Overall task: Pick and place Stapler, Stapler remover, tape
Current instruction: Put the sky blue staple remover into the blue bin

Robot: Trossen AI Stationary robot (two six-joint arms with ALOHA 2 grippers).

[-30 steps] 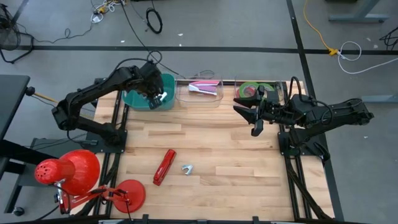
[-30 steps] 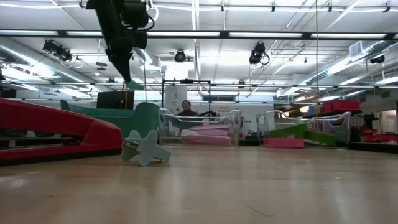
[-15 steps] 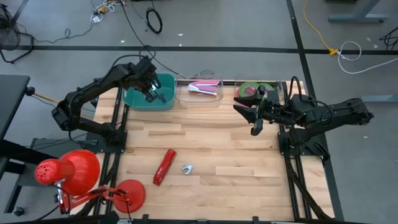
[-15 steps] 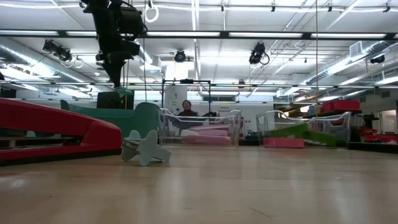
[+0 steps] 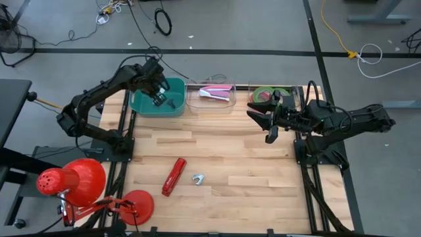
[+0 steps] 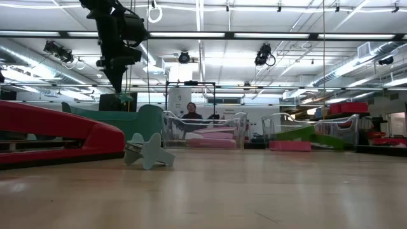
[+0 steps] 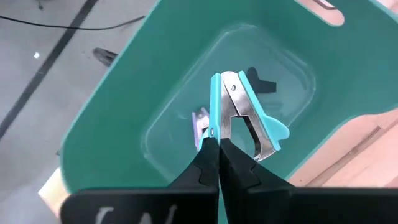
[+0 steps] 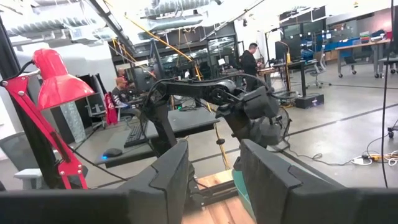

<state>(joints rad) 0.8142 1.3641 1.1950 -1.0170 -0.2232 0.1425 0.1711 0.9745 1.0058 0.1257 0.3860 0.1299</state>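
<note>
You see a gray floor with black cables at the top of the frame. A red lamp sits lower left. Long ceiling lights glow, and a person sits far back at the middle.

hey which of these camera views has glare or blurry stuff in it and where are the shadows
Low view: ceiling light strips glare overhead, and the near red stapler looms large and soft. Left wrist view: the staple remover held in the left gripper is sharp and a dark object lies on the teal bin floor. Right wrist view: bright blown-out ceiling; the near fingers are soft.
</note>
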